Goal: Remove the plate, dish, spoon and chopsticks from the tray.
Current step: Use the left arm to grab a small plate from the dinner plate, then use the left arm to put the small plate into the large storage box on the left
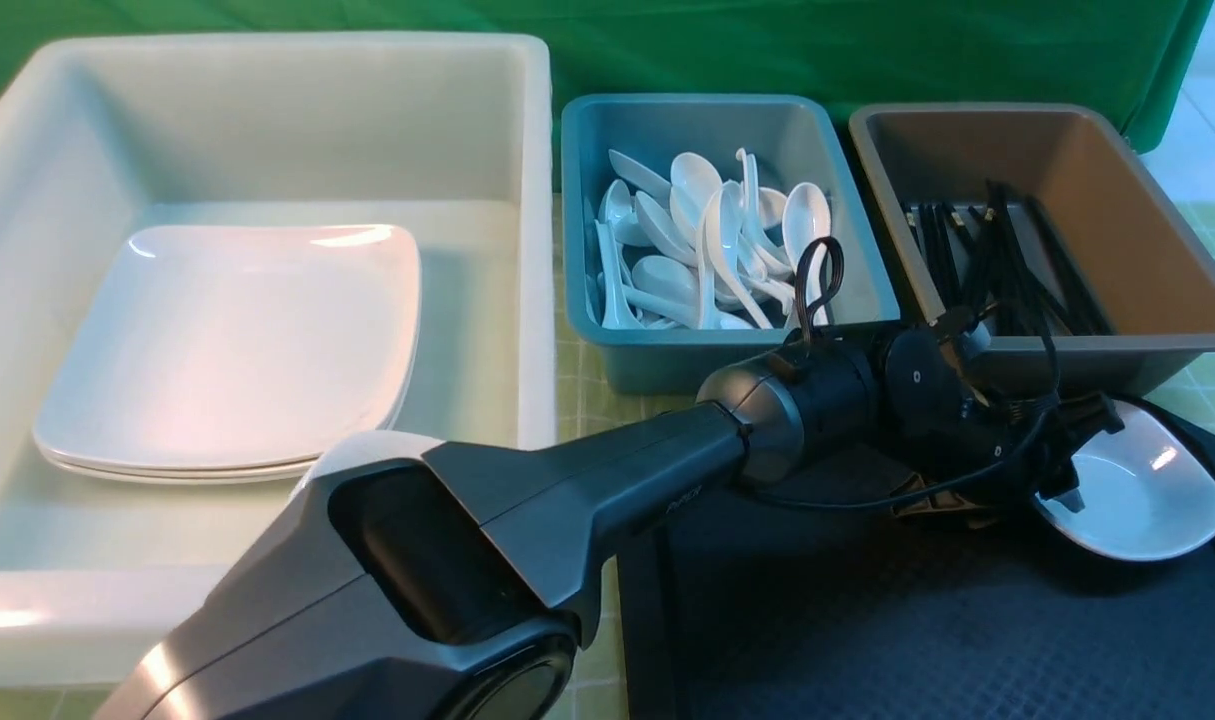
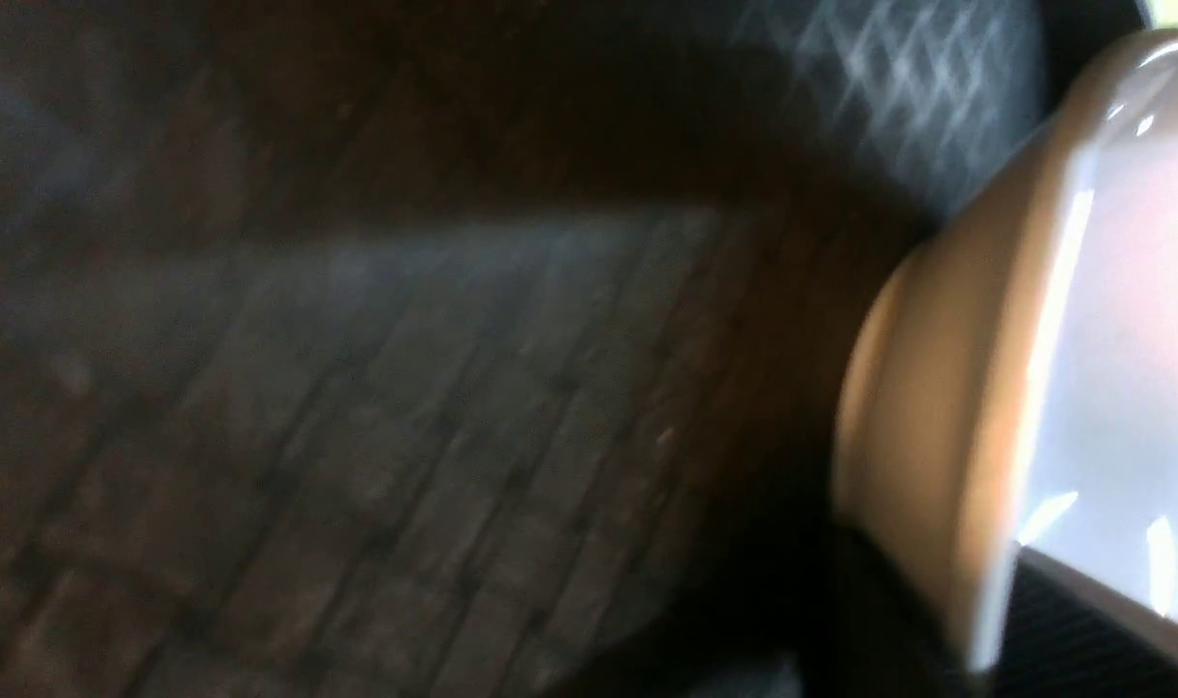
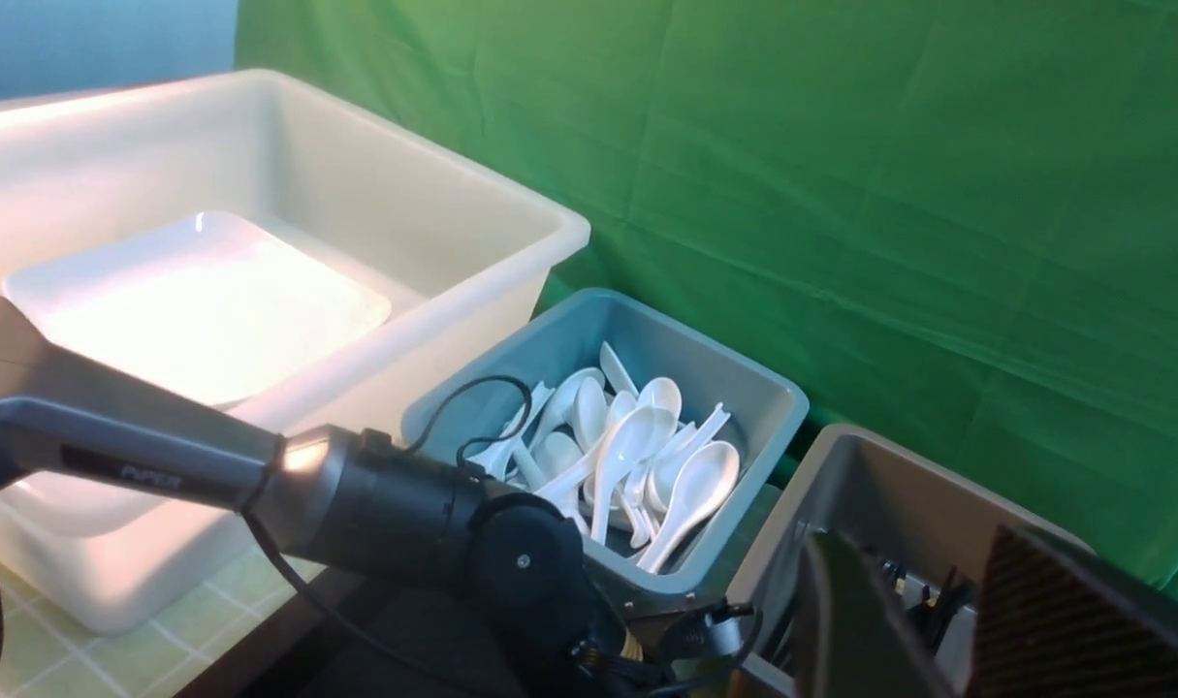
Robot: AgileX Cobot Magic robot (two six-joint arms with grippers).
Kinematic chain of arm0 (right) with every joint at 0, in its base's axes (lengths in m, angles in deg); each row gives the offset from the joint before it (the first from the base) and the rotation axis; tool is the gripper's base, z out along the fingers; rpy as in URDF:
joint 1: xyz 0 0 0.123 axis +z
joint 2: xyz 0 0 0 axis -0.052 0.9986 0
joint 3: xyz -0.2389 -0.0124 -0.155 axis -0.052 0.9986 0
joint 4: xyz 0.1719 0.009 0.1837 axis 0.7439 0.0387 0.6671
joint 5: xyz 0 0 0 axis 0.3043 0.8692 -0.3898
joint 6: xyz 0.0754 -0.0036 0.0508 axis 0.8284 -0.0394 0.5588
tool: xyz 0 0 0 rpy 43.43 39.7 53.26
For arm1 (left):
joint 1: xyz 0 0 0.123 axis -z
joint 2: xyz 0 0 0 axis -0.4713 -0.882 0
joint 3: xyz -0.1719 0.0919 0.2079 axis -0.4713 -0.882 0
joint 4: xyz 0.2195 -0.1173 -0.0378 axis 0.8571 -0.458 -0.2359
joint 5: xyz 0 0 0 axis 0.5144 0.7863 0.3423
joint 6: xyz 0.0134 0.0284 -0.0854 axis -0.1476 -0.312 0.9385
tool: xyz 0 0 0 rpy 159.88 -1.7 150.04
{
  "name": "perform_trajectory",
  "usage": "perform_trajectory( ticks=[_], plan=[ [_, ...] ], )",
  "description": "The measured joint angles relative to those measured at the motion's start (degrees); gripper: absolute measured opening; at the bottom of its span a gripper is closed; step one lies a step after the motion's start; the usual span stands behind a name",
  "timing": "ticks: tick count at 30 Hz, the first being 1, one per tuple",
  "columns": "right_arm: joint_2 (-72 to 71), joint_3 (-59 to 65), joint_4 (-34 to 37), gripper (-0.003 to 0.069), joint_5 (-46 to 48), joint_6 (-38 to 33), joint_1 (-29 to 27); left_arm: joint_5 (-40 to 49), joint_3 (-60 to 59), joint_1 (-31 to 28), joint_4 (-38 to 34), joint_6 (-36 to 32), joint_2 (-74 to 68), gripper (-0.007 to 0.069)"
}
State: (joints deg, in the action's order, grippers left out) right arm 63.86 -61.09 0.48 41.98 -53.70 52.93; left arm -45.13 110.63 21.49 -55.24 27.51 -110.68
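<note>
Tray [image 1: 867, 620] first: one black tray with a diamond-textured surface lies at the near right of the table. One small deep white dish [image 1: 1147, 490] sits on it, close to its far right corner. Nothing else can be made out on the part of the tray that shows, and the arm hides some of it.

One left arm [image 1: 587, 480] reaches across from the near left to that dish. The left gripper [image 1: 1067, 490] is at the dish's near left rim. The left wrist view is badly blurred. It shows the dish's rim and wall up close, with one dark ribbed finger [image 2: 1073, 630] against the inner side of the dish. Whether the jaws are clamped on the rim or merely straddle it cannot be told.

Behind the tray stand three containers in a row. One big white tub [image 1: 267, 110] on the left holds a stack of large white plates [image 1: 237, 340]. At least two plates can be counted by their edges. One teal bin [image 1: 667, 360] in the middle holds a loose heap of white spoons [image 1: 707, 240], more than ten and too tangled to count exactly. One brown bin [image 1: 1167, 250] on the right holds a bundle of black chopsticks [image 1: 1007, 270], too many to count.

The right gripper [image 3: 923, 591] appears only in its own wrist view. Its two fingers are spread apart with nothing between them.
</note>
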Motion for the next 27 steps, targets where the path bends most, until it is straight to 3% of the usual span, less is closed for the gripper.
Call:
perform_trajectory(
  ticks=[1, 2, 3, 9, 15, 19, 27],
  plan=[
    [0.0, 0.0, 0.0, 0.0205, 0.0, 0.0, 0.0, 0.0, 0.0, 0.0, 0.0, -0.1, 0.0, 0.0109],
    [0.0, 0.0, 0.0, 0.0208, 0.0, 0.0, 0.0, 1.7, 0.0, -0.1, 0.1, -2.5, 0.5, 0.0032],
    [0.0, 0.0, 0.0, 0.0209, 0.0, 0.0, 0.0, 2.6, 0.0, -0.2, 0.0, -4.4, 0.9, 0.0016],
    [0.0, 0.0, 0.0, 0.0209, 0.3, 0.0, 0.0, 11.8, -0.2, -3.1, 4.6, -12.3, 10.1, 0.0],
    [0.0, 0.0, 0.0, 0.0209, 0.5, 0.0, 0.0, 19.7, -0.2, -9.2, 17.3, -15.7, 27.4, 0.0],
    [0.0, 0.0, 0.0, 0.0213, 0.6, 0.0, 0.0, 32.2, -0.3, -14.7, 27.5, -18.3, 39.8, 0.0],
    [0.0, 0.0, 0.0, 0.0221, 0.5, 1.4, 0.0, 36.6, -20.9, -26.6, 30.9, -25.6, 59.2, 0.0]
  ],
)
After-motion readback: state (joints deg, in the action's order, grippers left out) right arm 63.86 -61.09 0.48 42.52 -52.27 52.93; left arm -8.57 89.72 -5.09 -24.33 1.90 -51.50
